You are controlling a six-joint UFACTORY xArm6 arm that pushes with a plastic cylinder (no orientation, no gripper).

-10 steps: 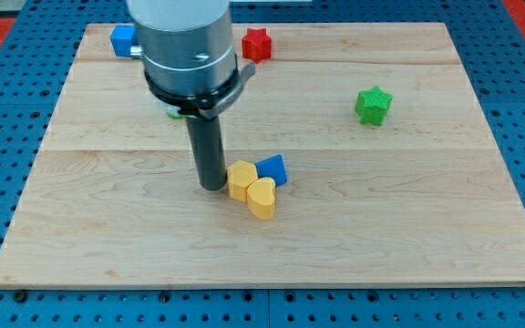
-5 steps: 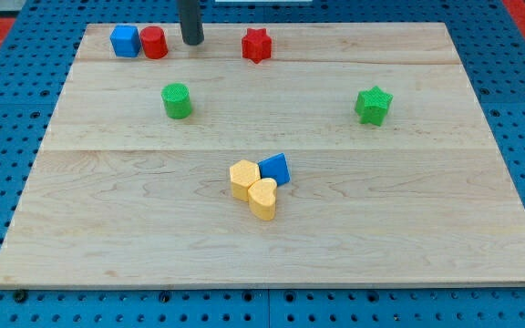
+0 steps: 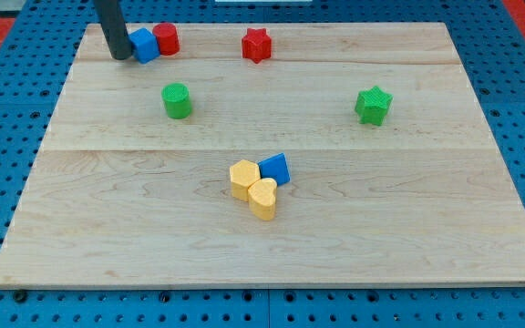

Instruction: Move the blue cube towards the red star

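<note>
The blue cube (image 3: pixel 144 45) sits near the board's top left, touching a red cylinder (image 3: pixel 166 38) on its right. My tip (image 3: pixel 118 56) stands against the cube's left side. The red star (image 3: pixel 257 44) lies further to the view's right along the top edge, apart from the red cylinder.
A green cylinder (image 3: pixel 177 100) sits below the blue cube. A green star (image 3: pixel 373 105) is at the right. A yellow hexagon (image 3: pixel 243 179), a yellow heart (image 3: pixel 262 198) and a blue triangular block (image 3: pixel 274 169) cluster at the middle. The wooden board (image 3: pixel 427 228) lies on a blue pegboard.
My tip moved from the middle cluster to the top edge, then to the cube's left. The blue cube and red cylinder have shifted a little to the right.
</note>
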